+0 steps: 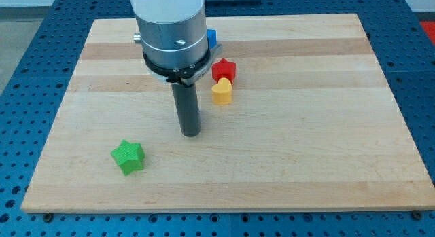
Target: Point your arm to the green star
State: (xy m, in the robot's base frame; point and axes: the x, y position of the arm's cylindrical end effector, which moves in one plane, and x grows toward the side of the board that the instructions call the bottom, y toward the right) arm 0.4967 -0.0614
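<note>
The green star [128, 156] lies on the wooden board [306, 155] at the view's lower left. My tip [191, 134] rests on the board up and to the right of the star, about a block's width or two apart from it, not touching. A red star [223, 69] and a yellow heart [222, 92] sit just right of the rod, the heart directly below the red star. A blue block [212, 38] is mostly hidden behind the arm's body.
The arm's white and grey body [171, 33] hangs over the board's upper middle. The board sits on a blue perforated table [27, 60].
</note>
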